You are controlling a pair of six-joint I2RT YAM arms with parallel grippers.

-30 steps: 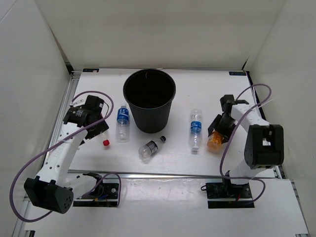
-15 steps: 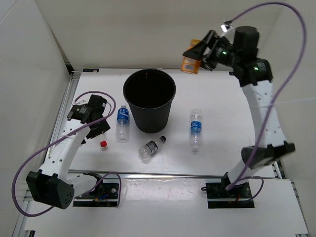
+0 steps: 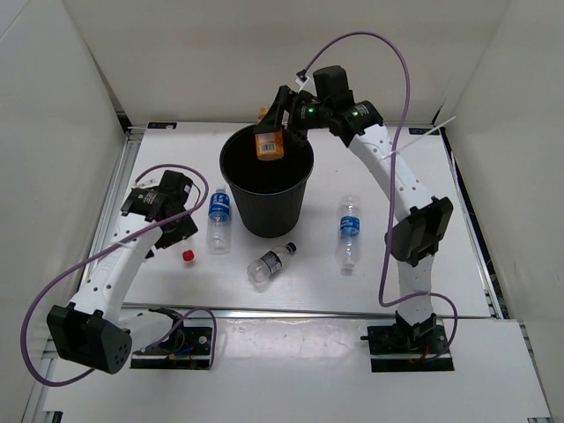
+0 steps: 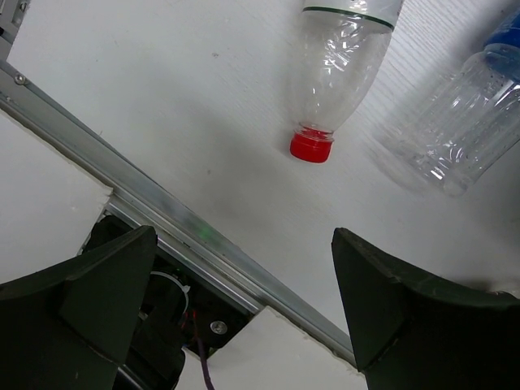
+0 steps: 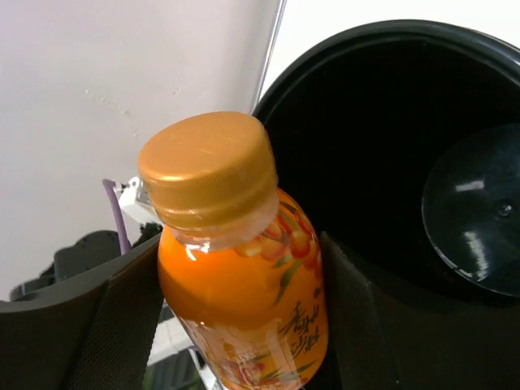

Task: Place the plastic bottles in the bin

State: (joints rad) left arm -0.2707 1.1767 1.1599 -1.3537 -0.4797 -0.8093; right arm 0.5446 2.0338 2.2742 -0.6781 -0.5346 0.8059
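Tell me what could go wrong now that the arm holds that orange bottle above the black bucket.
1. The orange bottle, held in the right gripper, looks nearer the far rim of the black bin than its middle. Let go here, it might clip the rim and bounce out.
2. The open left gripper hovers above the red-capped bottle, which lies close to another clear bottle. Reaching down could nudge either and set it rolling.
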